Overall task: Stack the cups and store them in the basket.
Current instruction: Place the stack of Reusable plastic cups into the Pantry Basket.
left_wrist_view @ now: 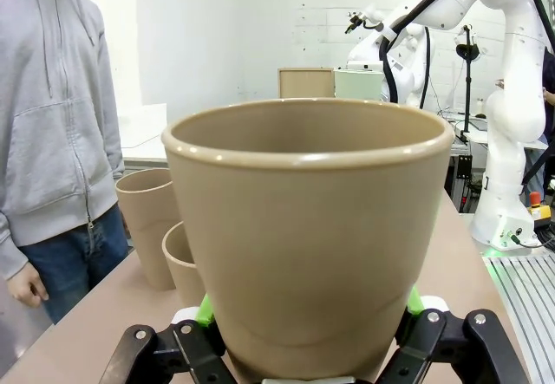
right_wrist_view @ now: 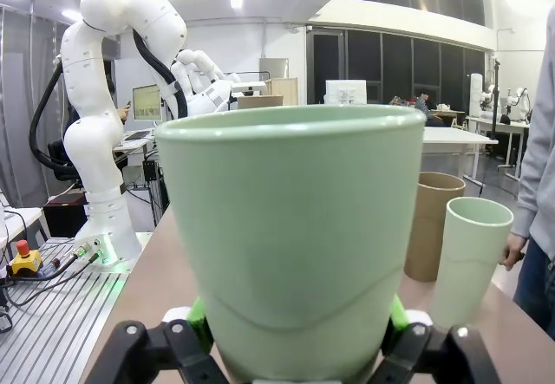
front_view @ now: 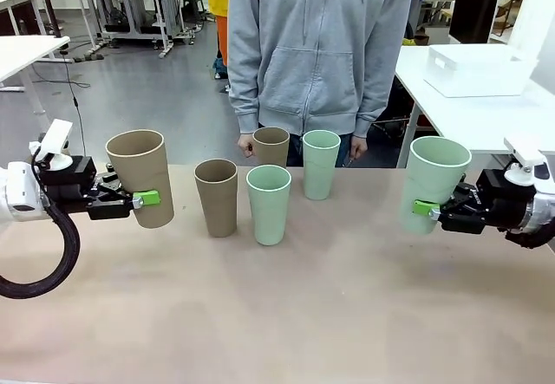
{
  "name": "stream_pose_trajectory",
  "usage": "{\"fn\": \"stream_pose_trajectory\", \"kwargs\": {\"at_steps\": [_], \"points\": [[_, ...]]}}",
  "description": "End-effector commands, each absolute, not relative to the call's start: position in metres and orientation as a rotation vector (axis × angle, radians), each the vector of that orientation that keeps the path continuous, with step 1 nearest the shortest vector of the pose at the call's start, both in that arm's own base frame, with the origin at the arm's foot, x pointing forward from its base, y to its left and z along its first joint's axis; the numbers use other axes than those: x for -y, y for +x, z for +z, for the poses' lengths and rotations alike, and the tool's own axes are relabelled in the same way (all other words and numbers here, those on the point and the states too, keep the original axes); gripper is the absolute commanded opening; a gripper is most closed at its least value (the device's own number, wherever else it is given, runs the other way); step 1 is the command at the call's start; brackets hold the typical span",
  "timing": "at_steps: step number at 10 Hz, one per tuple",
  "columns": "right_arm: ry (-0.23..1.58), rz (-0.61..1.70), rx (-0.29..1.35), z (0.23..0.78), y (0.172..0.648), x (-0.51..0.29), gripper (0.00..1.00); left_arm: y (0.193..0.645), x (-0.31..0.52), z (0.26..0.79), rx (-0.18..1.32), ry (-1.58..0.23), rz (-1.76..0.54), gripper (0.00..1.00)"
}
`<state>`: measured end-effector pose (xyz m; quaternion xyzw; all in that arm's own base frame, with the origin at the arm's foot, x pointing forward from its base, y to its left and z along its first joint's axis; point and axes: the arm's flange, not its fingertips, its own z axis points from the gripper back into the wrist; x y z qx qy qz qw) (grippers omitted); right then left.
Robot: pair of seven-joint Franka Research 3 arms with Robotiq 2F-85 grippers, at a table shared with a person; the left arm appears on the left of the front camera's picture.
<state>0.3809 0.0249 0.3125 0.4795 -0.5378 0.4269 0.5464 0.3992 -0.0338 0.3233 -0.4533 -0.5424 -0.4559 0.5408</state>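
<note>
Four loose cups point(front_view: 268, 202) stand mid-table in front view; left gripper point(front_view: 143, 198) clamps a tan cup point(front_view: 139, 176), right gripper point(front_view: 425, 208) a mint cup point(front_view: 434, 180); white basket point(front_view: 477, 70) sits on the side table point(front_view: 451, 115). Left wrist: green pads point(left_wrist_view: 205, 310) pinch the tan cup point(left_wrist_view: 308, 228). Right wrist: pads point(right_wrist_view: 198, 319) pinch the mint cup point(right_wrist_view: 295, 228).

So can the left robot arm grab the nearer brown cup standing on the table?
Probably not yet: the left gripper is shut on another brown cup, though nothing stands between it and the nearer brown cup.
</note>
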Motion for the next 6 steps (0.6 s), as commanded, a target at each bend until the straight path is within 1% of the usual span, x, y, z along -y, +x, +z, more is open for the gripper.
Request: {"fn": "stream_pose_trajectory", "kwargs": {"at_steps": [1, 6], "points": [[1.132, 1.016, 1.281, 0.3154, 0.3811, -0.024, 0.84, 0.3988, 0.033, 0.3264, 1.297, -1.078, -1.088, 0.84], [1.132, 1.016, 1.281, 0.3154, 0.3811, -0.024, 0.84, 0.3988, 0.033, 0.3264, 1.297, -1.078, -1.088, 0.84]]}}
